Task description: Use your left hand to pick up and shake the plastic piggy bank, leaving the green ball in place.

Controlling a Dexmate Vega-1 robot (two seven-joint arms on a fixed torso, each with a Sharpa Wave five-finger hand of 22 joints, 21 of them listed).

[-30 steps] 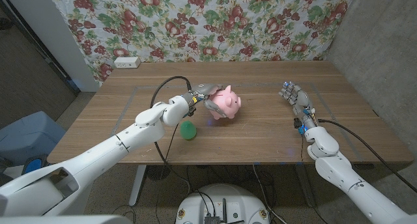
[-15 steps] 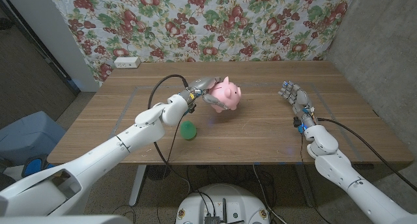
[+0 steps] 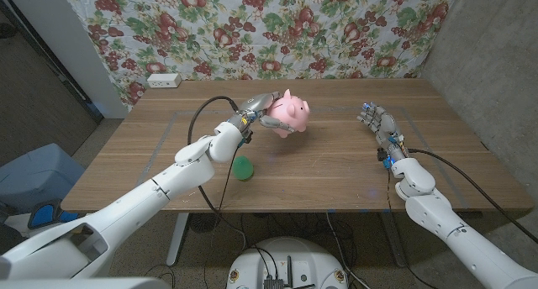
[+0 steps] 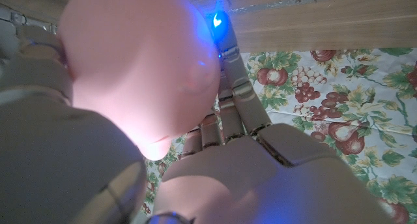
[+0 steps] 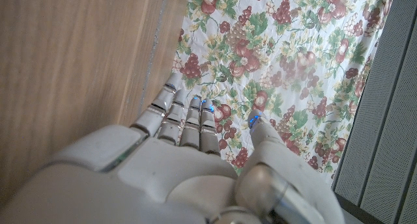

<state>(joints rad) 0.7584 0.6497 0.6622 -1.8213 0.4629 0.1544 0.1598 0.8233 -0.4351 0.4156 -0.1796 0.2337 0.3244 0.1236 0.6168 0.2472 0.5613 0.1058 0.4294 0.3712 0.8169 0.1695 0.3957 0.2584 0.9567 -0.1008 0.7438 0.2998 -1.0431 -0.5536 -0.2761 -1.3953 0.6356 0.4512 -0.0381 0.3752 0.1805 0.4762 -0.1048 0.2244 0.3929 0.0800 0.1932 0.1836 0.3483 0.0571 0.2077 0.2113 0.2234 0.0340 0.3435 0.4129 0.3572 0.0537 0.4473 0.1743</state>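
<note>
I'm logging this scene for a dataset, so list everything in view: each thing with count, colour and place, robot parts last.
piggy bank: one, pink plastic, lifted above the table's middle, gripped by the left hand.
ball: one, green, on the table near the front edge, below the left forearm.
power strip: one, white, at the table's far left corner.
table: one, brown wood, with faint lines marked on its top.
backdrop cloth: one, white with red fruit and green leaves, hanging behind the table.
bin: one, blue-grey, on the floor left of the table.
left hand: one, grey, wrapped around the piggy bank.
right hand: one, grey, at the table's right side, holding nothing, fingers extended.
</note>
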